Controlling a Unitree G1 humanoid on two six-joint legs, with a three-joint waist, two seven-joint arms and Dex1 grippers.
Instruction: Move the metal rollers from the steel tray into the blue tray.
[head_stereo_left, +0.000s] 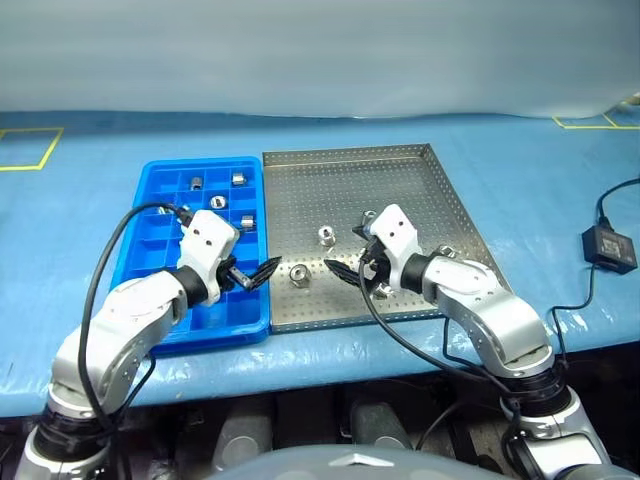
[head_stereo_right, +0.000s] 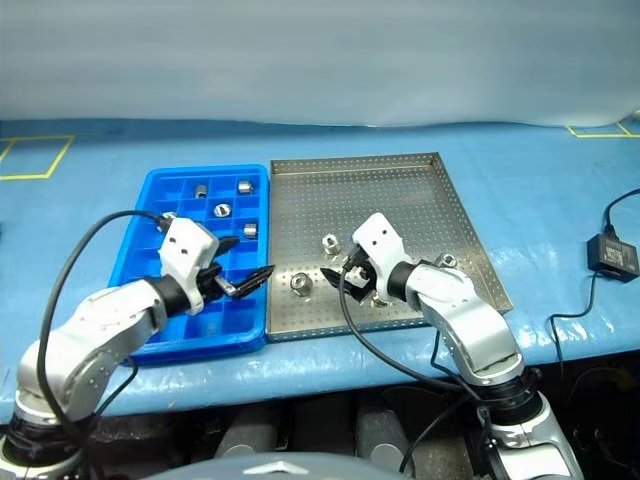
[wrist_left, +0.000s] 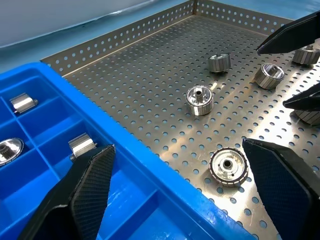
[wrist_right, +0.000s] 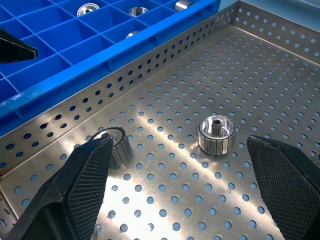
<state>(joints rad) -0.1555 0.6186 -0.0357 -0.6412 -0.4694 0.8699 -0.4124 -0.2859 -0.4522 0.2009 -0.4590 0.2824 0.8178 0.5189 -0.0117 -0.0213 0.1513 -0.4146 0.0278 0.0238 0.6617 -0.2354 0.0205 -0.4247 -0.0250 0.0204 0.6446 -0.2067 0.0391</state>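
A blue tray and a steel tray are set side by side at the centre of the frame, on a table covered in blue sheeting. Five metal rollers are seen in the upper compartments of the blue tray. Further rollers are scattered on the perforated floor of the steel tray, among them one at centre and one lower down. The left gripper is held over the lower right edge of the blue tray, fingers spread. The right gripper is positioned over the lower part of the steel tray, fingers likewise spread. A black power adapter is located at the right edge.
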